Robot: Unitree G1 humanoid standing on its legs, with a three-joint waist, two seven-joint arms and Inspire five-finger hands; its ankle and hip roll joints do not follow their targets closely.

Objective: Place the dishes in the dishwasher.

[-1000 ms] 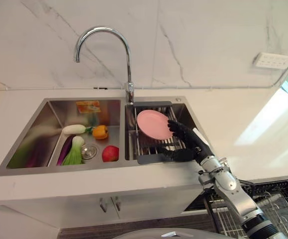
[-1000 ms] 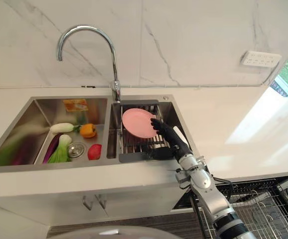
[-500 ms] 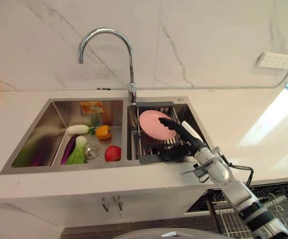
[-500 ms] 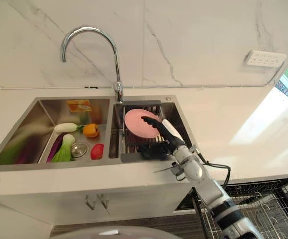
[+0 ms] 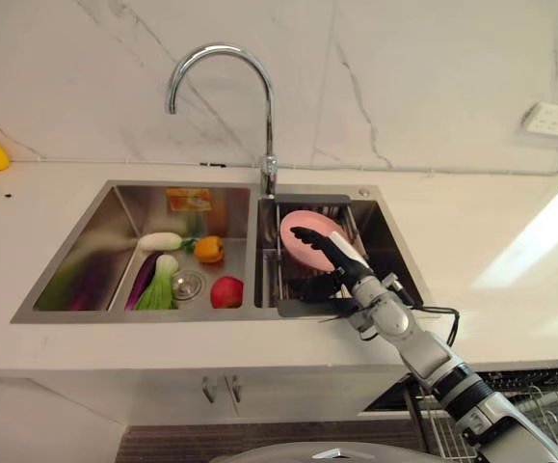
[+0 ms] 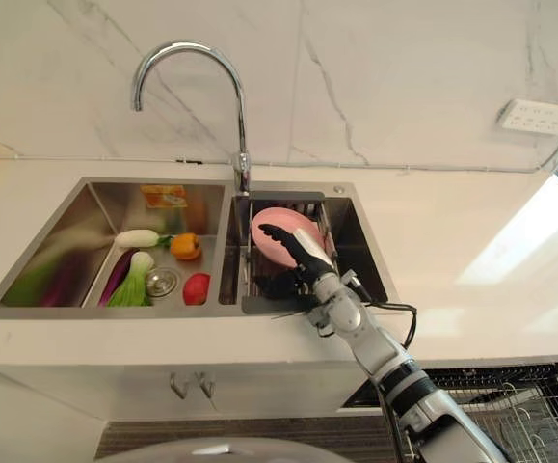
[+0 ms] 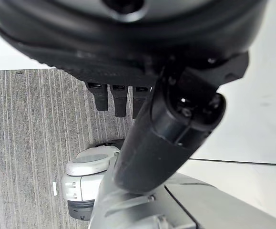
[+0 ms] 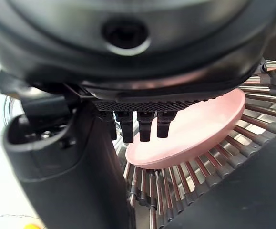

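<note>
A pink plate (image 5: 305,221) leans in the dark wire rack (image 5: 303,308) set in the sink's right basin. My right hand (image 5: 340,262) reaches in from the lower right, fingers straight across the plate's front face and thumb low by the rack's near edge. In the right wrist view its fingers (image 8: 138,125) point at the plate (image 8: 195,125) lying on the rack's bars, with nothing gripped. My left hand (image 7: 166,133) hangs over grey floor, fingers relaxed and holding nothing.
A tall chrome faucet (image 5: 262,106) stands behind the sink divider. The left basin holds a white radish (image 5: 160,241), an orange pepper (image 5: 208,249), a red fruit (image 5: 225,291) and greens (image 5: 159,289). The dishwasher's wire basket (image 5: 541,424) sits at lower right, below the counter.
The camera has shifted, moving the whole scene right. My right hand has slid from the plate's right edge across its front face, its fingers now spread over it.
</note>
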